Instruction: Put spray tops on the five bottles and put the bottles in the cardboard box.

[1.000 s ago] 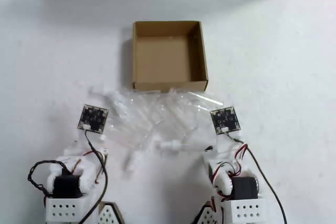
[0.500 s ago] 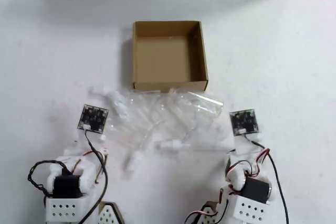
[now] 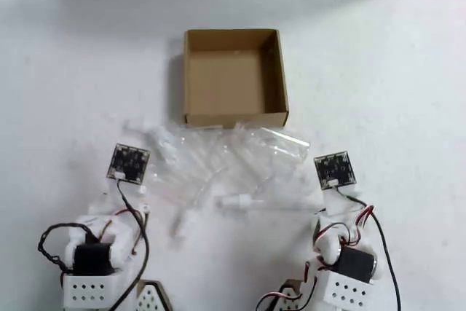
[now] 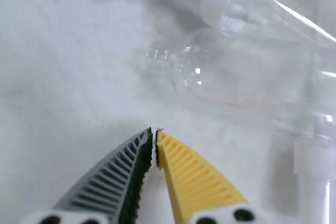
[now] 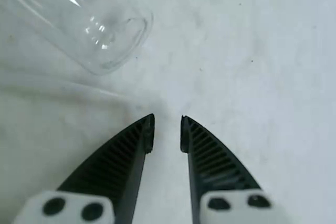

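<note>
The left end effector (image 4: 155, 136) hangs just above the white desk (image 4: 58, 66) with its grey and yellow fingers pressed together at the tips and nothing between them; a clear bottle (image 4: 220, 77) lies on its side just ahead of those tips, apart from them, its threaded neck turned toward the bare desk; a white spray top (image 4: 226, 1) lies beyond that bottle, and a white part off to one side, possibly a second spray top (image 4: 315, 171), sits nearer the yellow finger.

The right end effector (image 5: 166, 128) is also low over the desk, its two black fingers parted by a narrow gap and gripping nothing; the rounded base of another bottle (image 5: 97, 30) lies ahead of it, near but not touching.

From above, the heap of bottles and spray tops (image 3: 226, 159) lies on the desk directly in front of the cardboard box (image 3: 237, 118), which stands open-topped with no bottle inside; the heap nearly reaches the box's near wall.

The left arm (image 3: 95, 253) sits folded at the near edge of the desk with its wrist at the heap's left edge; the right arm (image 3: 342, 260) sits likewise on the other side, its wrist at the heap's right edge; both wrists point toward the box.
</note>
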